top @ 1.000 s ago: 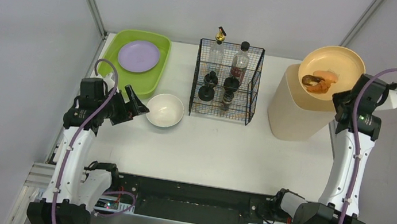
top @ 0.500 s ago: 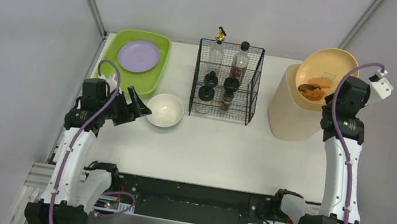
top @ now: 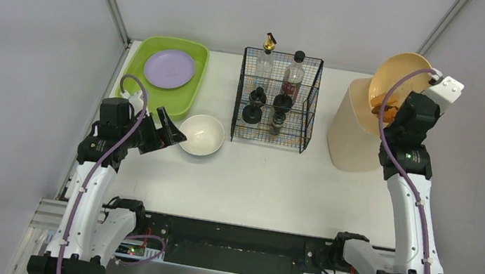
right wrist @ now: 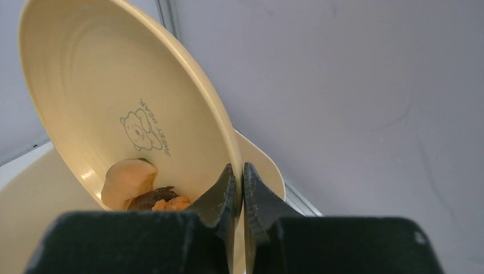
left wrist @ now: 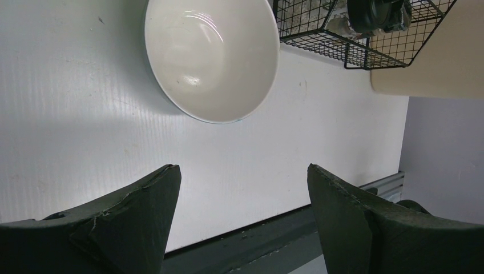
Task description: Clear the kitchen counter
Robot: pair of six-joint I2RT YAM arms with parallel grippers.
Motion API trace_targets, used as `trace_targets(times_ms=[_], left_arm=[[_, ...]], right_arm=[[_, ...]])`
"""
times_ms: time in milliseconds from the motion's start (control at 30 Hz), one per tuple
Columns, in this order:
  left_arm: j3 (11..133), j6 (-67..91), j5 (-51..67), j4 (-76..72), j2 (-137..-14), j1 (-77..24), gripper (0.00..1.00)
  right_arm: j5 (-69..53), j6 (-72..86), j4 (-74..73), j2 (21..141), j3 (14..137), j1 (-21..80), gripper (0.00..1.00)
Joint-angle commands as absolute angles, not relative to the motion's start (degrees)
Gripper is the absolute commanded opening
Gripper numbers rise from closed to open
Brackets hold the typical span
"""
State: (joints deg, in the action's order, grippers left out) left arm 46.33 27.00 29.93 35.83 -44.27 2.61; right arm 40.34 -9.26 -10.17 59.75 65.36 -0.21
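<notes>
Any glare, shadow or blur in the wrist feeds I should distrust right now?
Left wrist: sharp; mild glare streaks inside the white bowl, its soft shadow on the counter beside it. Right wrist: yellow plate crisp, print readable; the right tool in front is dark, underlit.

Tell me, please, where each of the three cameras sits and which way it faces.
Top external: above and behind the arms, looking down on the kitchen counter; both arms show.
Left wrist: on the left arm, looking down past the open left gripper at the white bowl and a corner of the wire basket.
Right wrist: on the right arm, looking along the right gripper, shut on the rim of the tilted yellow plate.
Shared: top and left wrist both show the bowl; top and right wrist, the plate.
</notes>
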Motion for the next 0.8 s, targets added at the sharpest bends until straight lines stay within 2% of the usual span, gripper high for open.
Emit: trace_targets(times_ms=[0,433,767], left_arm=[[46.1,26.9,30.9,34.7,-43.6,2.1,0.84],[46.0,26.6,30.5,34.9,-43.1,1.2,0.84],[46.1,26.5,30.3,35.0,-43.1,1.1,0.84]], right_arm=[[47.1,-24.6,8.7,57.3,63.7,3.9,0.0],[52.3,-48.3,31.8,59.1,58.2,9.0,0.0],[53.8,-63.4,46.2,62.5,58.7,14.5,0.0]])
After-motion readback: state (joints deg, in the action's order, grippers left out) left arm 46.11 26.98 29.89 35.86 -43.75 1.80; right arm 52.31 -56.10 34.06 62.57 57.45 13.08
